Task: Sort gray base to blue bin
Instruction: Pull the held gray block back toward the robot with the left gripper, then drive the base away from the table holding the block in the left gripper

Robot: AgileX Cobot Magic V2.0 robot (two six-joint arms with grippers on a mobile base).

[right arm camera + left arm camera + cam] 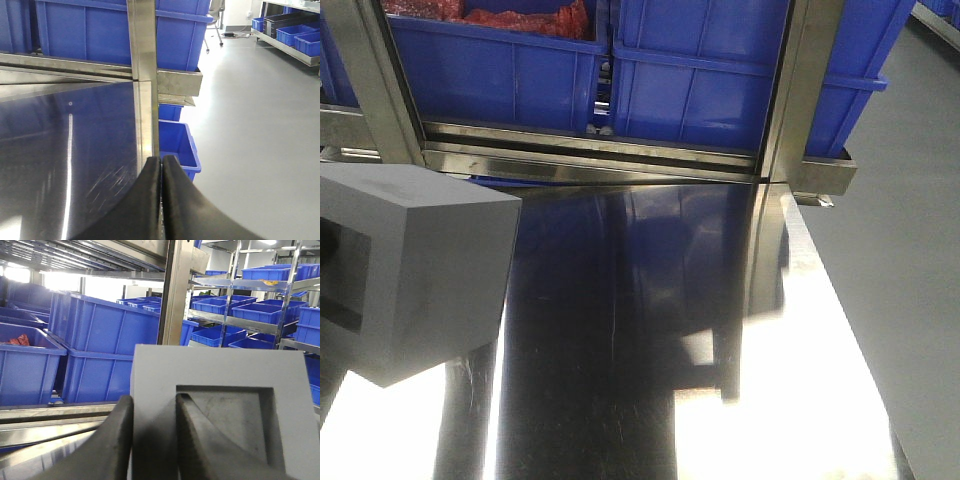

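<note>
Polished steel worktop (650, 350) runs back to a steel rack whose rail (590, 150) carries a row of blue bins (700, 80); the left one holds something red (525, 18); an upright (798, 90) stands in front of the row toward the right; more bins fill shelves (250, 322) behind, seen from the left wrist. The base (430, 260) shows at the worktop's near left, well short of the bins, its window on the left-hand face; it hangs clear of the surface. The left gripper (154, 410) is clamped on the base's wall, one black finger (112, 440) outside, the other inside the window. The right gripper (161, 162) has its fingers pressed together on nothing, above the worktop's right edge; beyond lie gray floor (250, 125) and a low bin (177, 142) under the rack.
</note>
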